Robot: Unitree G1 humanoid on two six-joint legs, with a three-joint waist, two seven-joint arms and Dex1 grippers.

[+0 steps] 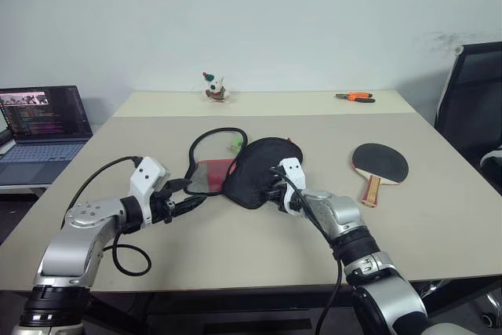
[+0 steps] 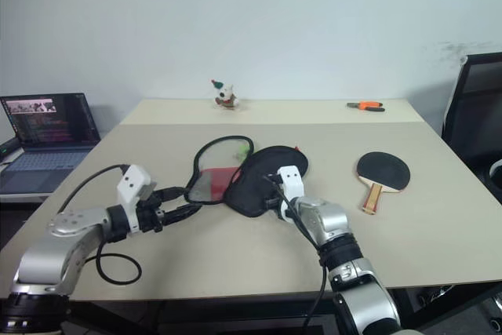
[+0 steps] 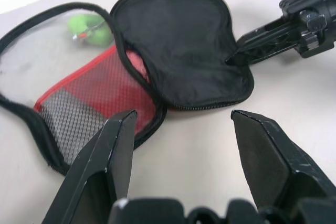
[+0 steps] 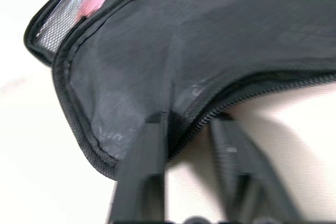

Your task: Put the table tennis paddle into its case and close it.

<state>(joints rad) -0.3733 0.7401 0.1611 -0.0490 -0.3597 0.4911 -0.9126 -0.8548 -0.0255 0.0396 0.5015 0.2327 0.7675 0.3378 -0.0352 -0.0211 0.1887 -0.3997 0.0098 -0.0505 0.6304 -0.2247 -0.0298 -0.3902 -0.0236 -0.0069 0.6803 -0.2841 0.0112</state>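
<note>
The case [image 1: 259, 170] lies unzipped in the middle of the table, its black flap folded over beside the red mesh panel [image 3: 100, 95], with the green ring pull [image 1: 234, 145] at its far side. My right gripper [image 4: 189, 121] is shut on the zip edge of the black flap. Just short of the mesh panel's near edge, my left gripper [image 3: 181, 114] stands open with nothing between its fingers. The table tennis paddle [image 1: 380, 166] rests flat on the table to the right of the case, black face up and handle pointing toward me.
Orange-handled pliers [image 1: 355, 97] and a small toy figure [image 1: 214, 88] sit at the table's far edge. An open laptop [image 1: 43, 127] stands on a side surface to the left. A black office chair [image 1: 471, 107] is at the right.
</note>
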